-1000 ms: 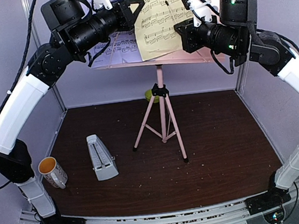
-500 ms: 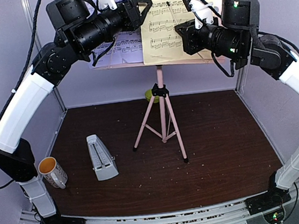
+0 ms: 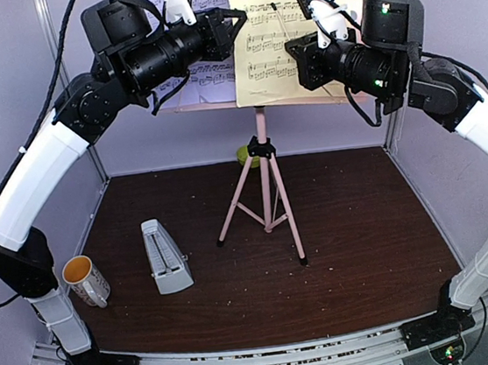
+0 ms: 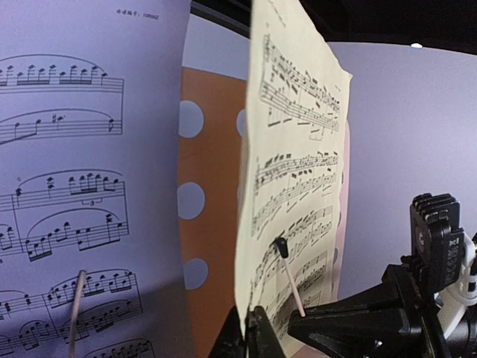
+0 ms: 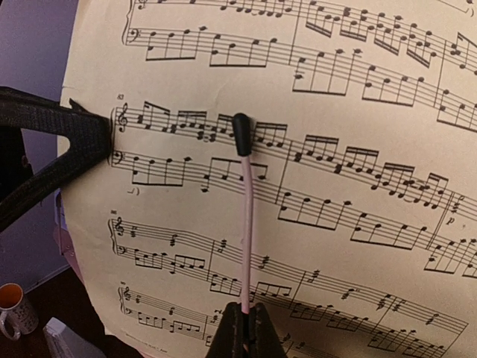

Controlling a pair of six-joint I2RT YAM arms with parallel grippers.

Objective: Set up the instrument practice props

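The pink tripod music stand (image 3: 267,189) stands mid-table, its perforated desk (image 4: 205,246) up high. A lavender page (image 3: 204,68) (image 4: 82,186) rests on the desk's left half. Beside it a pale-yellow page (image 3: 296,18) (image 4: 294,171) (image 5: 358,209) stands upright. My left gripper (image 3: 241,14) (image 4: 252,328) is shut on that page's left edge; its fingers (image 5: 74,138) show in the right wrist view. My right gripper (image 3: 293,45) (image 5: 247,324) is shut on the stand's thin pink page-holder wire (image 5: 246,224) (image 4: 289,280), which lies across the yellow page. The grey metronome (image 3: 166,257) lies on the table at front left.
A white mug (image 3: 85,280) (image 5: 15,309) with an orange inside sits near the left arm's base. A lime-green bowl (image 3: 243,156) peeks out behind the stand's hub. The tripod legs spread across the brown table (image 3: 366,248). Pale walls close in the back and sides.
The yellow page has gone from tilted to upright and shifted right on the desk. My left gripper followed it right, briefly loosening and shutting again. The right gripper kept hold of the wire.
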